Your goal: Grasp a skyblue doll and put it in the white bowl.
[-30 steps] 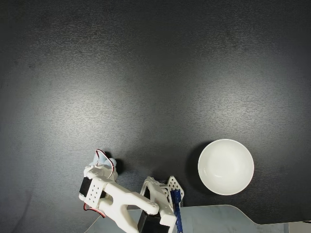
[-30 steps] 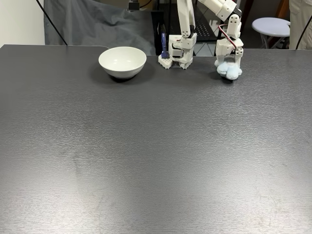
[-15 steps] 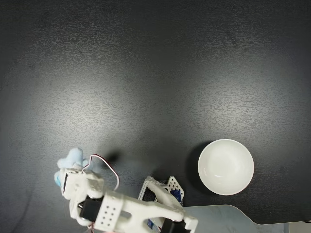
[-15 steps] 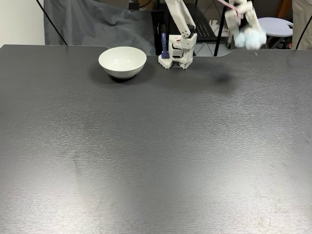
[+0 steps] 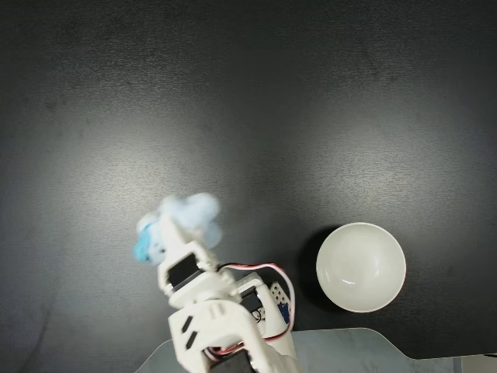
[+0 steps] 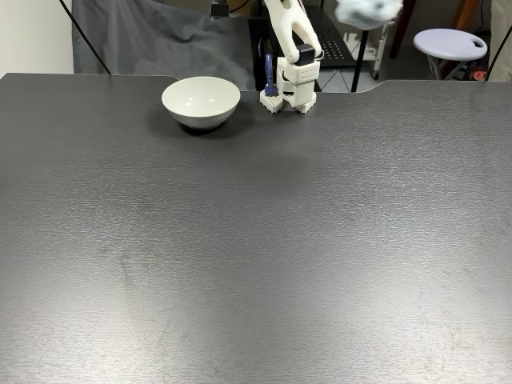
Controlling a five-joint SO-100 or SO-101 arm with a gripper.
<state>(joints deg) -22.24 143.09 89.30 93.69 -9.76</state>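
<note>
Two fixed views caught the moment. Seen from above, the doll (image 5: 180,224) was a blurred pale-blue and whitish tuft at the tip of the white arm (image 5: 210,318), held up off the dark table (image 5: 248,116). The gripper (image 5: 172,233) pinched the doll; its fingers were largely hidden under the fluff and the motion blur, so their exact spread could not be read, but the toy sat between them. In that view the doll lay to the left of the bowl (image 5: 361,266), well apart from it, with the arm's base between the two at the lower edge.

From the front view, across the table (image 6: 256,240), the doll (image 6: 365,11) showed as a smeared blue-white blob at the very top edge, high above the surface and to the right of the arm's base (image 6: 294,86). The gripper itself could not be made out there. The bowl (image 6: 201,102) stood upright on the far part of the table, left of the base, glossy, with nothing in it. A small blue part stood beside the base on its left. Behind the table hung a grey cloth (image 6: 152,40), and a round white stool (image 6: 450,43) stood at the right.
</note>
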